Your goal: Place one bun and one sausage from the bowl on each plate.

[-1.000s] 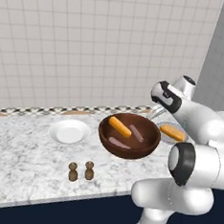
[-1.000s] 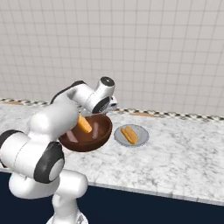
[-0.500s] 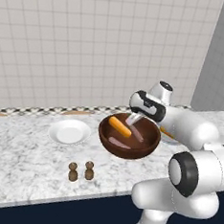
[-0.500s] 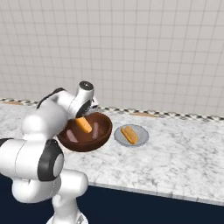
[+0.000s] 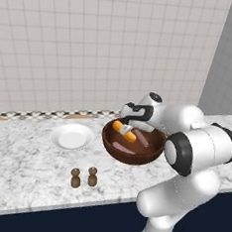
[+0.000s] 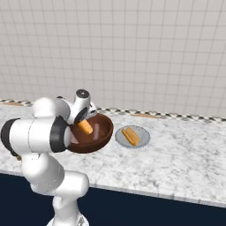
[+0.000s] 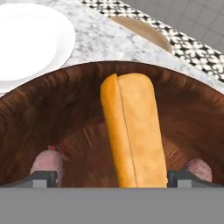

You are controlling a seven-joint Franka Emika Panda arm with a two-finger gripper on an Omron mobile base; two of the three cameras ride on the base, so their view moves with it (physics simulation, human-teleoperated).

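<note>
The dark brown bowl (image 5: 134,154) (image 6: 102,137) (image 7: 65,100) holds an orange bun (image 5: 124,131) (image 6: 85,127) (image 7: 131,131) and two pinkish sausages (image 5: 123,148) (image 7: 46,162). My gripper (image 5: 127,127) (image 6: 84,117) (image 7: 113,178) hangs open just above the bun, one fingertip on each side of it, touching nothing. To the left of the bowl lies a bare white plate (image 5: 72,136) (image 7: 30,39). A second plate (image 6: 143,137) on the bowl's right carries another bun (image 6: 129,136).
Two small brown shakers (image 5: 83,177) stand near the counter's front edge, left of the bowl. A flat brown disc (image 7: 140,28) lies by the checkered strip at the tiled wall. The marble counter (image 6: 185,159) stretches on to the right.
The arm has swung left from above the right plate to over the bowl, and the gripper has come down onto the bun there. The bowl and plates have not moved.
</note>
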